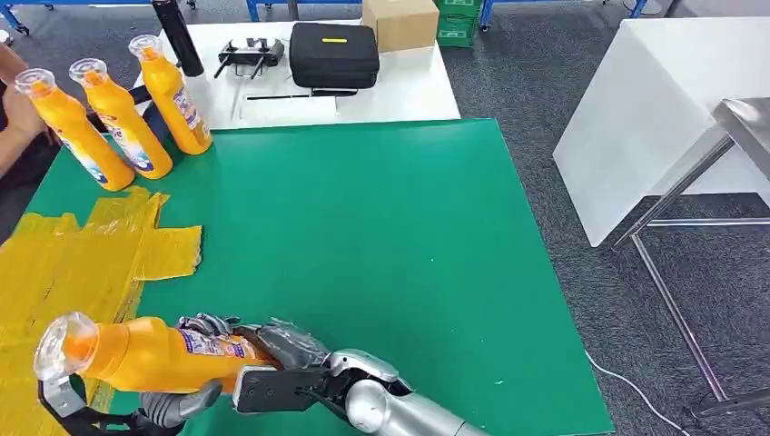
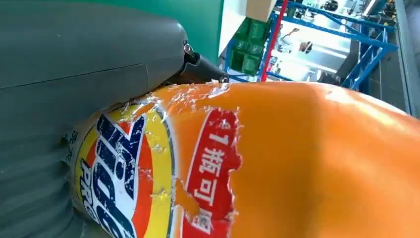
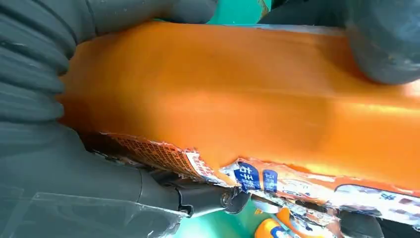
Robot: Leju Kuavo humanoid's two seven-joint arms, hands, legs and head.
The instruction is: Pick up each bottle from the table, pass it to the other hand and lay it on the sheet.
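Orange bottle (image 1: 150, 352) — held on its side well above the near left of the green table (image 1: 363, 236), its clear-capped neck pointing left over the yellow sheet (image 1: 64, 263), torn label facing up. Right hand (image 1: 272, 350) grips the bottle's base end, fingers wrapped over the top; in the right wrist view the ribbed cover (image 3: 29, 64) and thumb press against the orange body (image 3: 237, 94). Left hand (image 1: 154, 409) sits beneath the bottle near its neck, thumb against the underside; in the left wrist view the grey palm (image 2: 74, 74) lies flush on the labelled side (image 2: 277, 163), and I cannot tell whether its fingers are closed round it.

Three more orange bottles (image 1: 118, 118) — upright, in a row at the table's far left corner, just beyond the sheet. A person's arm (image 1: 16, 123) is at the left edge beside them.

White table (image 1: 399, 86) behind — black case (image 1: 333, 54), cardboard box (image 1: 399, 23), controller (image 1: 251, 53), black cylinder (image 1: 177, 36).
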